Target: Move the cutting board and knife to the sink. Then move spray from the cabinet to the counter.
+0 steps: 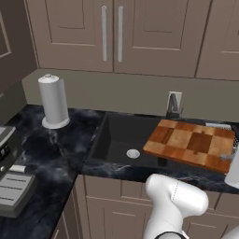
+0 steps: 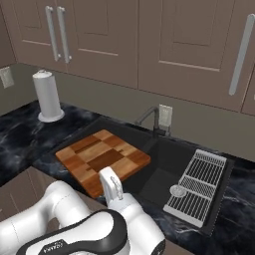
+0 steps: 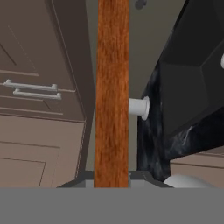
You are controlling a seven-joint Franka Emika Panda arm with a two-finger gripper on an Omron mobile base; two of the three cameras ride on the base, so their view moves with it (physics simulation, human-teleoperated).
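The gripper (image 3: 112, 181) clamps the checkered cutting board (image 1: 191, 144) edge-on over the black sink (image 1: 116, 140); no legible writing.

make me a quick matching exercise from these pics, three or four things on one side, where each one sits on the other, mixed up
Things:
1. cutting board
2. paper towel roll
3. drying rack
4. faucet

Places:
a. at the sink's back rim
b. inside the basin, right side
c. on the counter left of the sink
d. held over the sink in the hand

Pairs: 1-d, 2-c, 3-b, 4-a

Cutting board (image 2: 102, 159) over sink (image 2: 164, 164), paper-towel roll (image 2: 48, 94) left, drying rack (image 2: 196, 185) right
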